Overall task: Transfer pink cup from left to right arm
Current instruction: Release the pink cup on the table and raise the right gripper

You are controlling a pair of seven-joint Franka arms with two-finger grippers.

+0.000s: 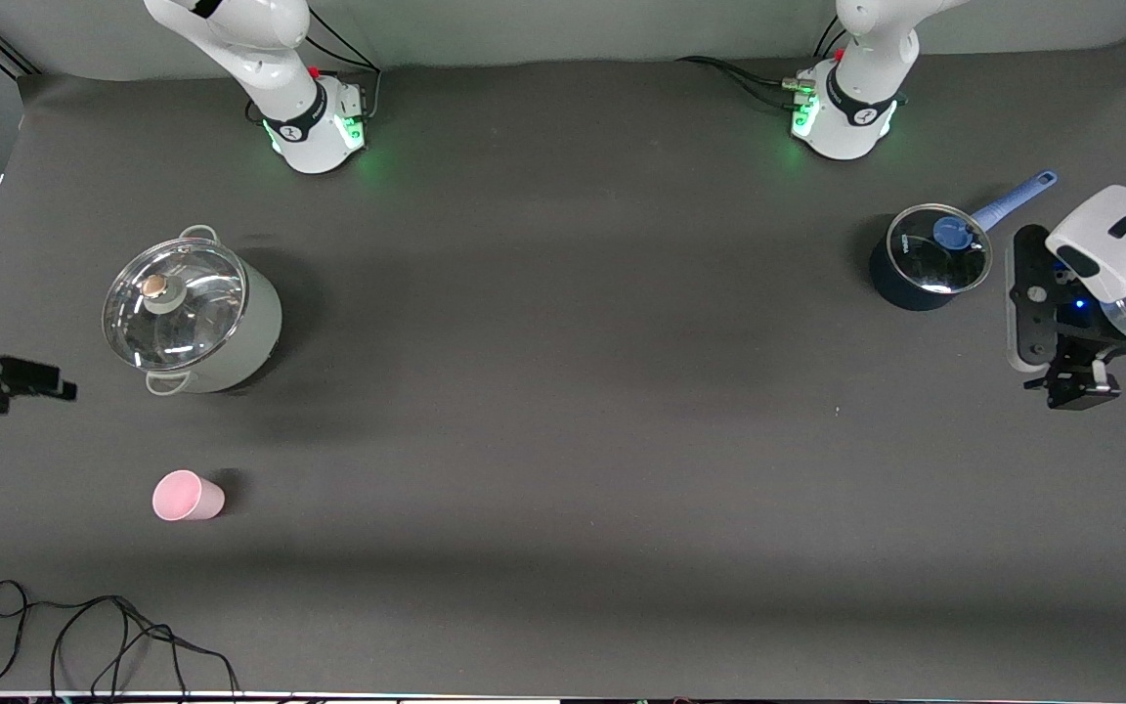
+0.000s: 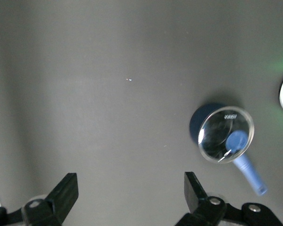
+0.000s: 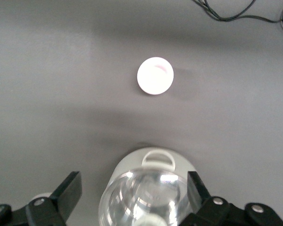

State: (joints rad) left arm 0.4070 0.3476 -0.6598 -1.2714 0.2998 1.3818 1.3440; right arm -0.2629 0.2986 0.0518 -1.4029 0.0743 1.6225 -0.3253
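The pink cup (image 1: 188, 496) stands alone on the dark table mat at the right arm's end, nearer to the front camera than the white pot (image 1: 190, 315). It also shows in the right wrist view (image 3: 154, 75), seen from above with its mouth up. My right gripper (image 3: 133, 181) is open and empty, high over the white pot (image 3: 148, 193). My left gripper (image 1: 1076, 386) is open and empty at the left arm's end of the table, beside the blue saucepan (image 1: 930, 256). In the left wrist view the left gripper (image 2: 130, 181) has only bare mat between its fingers.
The white pot has a glass lid and two loop handles. The blue saucepan (image 2: 224, 134) has a glass lid and a long blue handle. A black cable (image 1: 104, 636) lies near the front edge, close to the cup. Black hardware (image 1: 6, 381) shows beside the white pot.
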